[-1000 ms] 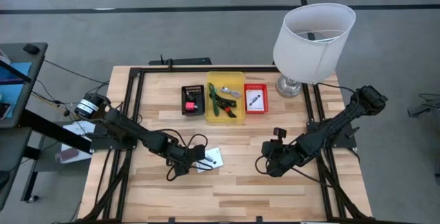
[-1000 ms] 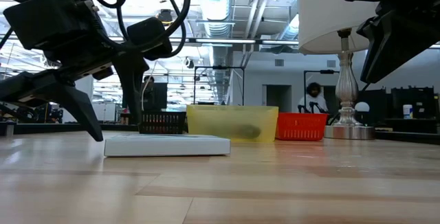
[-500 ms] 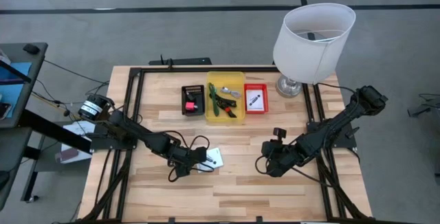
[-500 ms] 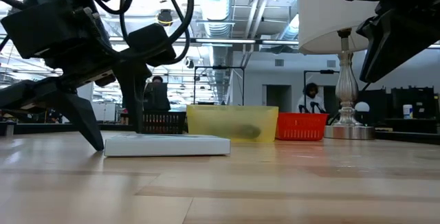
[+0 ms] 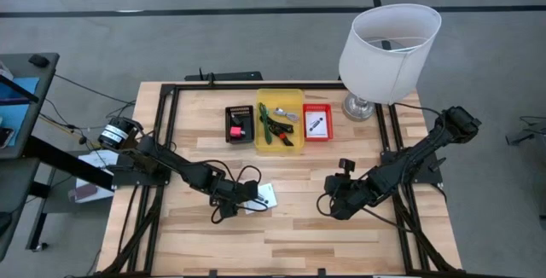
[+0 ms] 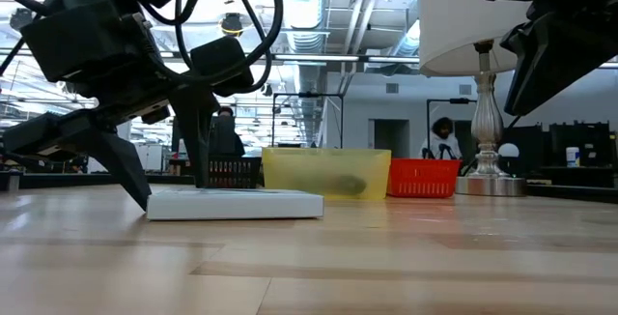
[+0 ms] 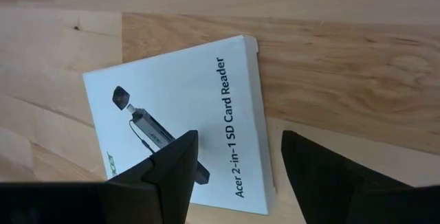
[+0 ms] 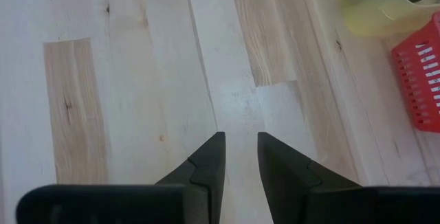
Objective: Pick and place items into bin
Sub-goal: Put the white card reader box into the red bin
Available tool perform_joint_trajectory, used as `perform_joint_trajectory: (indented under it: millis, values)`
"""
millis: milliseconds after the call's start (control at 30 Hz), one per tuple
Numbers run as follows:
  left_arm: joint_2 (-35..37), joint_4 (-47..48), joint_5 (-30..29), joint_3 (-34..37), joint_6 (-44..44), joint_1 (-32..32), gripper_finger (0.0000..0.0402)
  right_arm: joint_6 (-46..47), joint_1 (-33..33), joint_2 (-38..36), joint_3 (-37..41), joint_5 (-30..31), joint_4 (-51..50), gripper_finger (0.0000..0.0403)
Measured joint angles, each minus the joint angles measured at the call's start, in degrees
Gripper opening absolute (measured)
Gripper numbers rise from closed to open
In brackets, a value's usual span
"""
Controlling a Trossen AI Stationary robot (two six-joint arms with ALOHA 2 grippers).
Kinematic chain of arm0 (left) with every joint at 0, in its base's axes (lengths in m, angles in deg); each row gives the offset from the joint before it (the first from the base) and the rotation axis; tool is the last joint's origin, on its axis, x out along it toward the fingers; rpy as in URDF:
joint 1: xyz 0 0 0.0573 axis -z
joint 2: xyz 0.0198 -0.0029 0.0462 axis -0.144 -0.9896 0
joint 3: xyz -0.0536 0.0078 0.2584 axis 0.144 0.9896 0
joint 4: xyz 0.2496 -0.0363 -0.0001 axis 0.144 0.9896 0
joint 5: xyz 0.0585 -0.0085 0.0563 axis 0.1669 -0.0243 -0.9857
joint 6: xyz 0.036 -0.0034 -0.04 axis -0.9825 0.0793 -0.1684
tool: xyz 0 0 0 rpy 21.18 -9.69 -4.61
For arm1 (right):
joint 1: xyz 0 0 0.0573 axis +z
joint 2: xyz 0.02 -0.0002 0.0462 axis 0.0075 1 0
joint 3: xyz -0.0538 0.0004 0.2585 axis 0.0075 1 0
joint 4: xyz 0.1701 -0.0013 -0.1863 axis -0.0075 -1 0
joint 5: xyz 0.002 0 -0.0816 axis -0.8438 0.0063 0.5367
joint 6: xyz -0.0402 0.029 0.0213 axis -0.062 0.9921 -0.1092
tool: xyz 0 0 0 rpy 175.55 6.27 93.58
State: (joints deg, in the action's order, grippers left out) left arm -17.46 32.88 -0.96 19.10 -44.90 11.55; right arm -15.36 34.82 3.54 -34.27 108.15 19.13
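A: From where is each view taken?

B: High view: straight down on the whole table (image 5: 281,227). Low view: at tabletop height, level across it, close to the white box (image 6: 235,204), facing the room. Wrist views: looking close onto the wood.

A: What is shared?

B: The box appears in high, low and left wrist views; the red bin (image 5: 316,123) in high, low and right wrist views.

The wooden bench (image 5: 290,227) carries a black bin (image 5: 240,124), yellow bin (image 5: 279,99), red bin (image 5: 316,122), lamp (image 5: 388,48) at 1 o'clock, and a white card (image 5: 263,198) near centre.
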Motion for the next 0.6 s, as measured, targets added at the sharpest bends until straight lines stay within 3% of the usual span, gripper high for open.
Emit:
perform_joint_trajectory:
  millis: [233,400,533,600]
  values:
    - [-2.6,0.17,0.73,-0.22,0.0,-0.89,0.0178,0.0,-0.02,0.0,0.0,0.0,0.22,0.0079]
    - [-4.23,-2.93,3.23,-0.15,0.26,-2.75,0.0106,0.0,0.08,0.0,0.0,-0.02,0.44,0.0079]
    - [-4.66,-5.05,1.42,-0.04,0.38,-3.73,0.0022,0.0,0.09,0.0,0.0,-0.02,0.82,0.0079]
    - [-4.63,-4.98,1.12,-0.02,1.09,-4.06,0.0011,0.0,0.09,0.0,0.0,-0.02,0.88,0.0079]
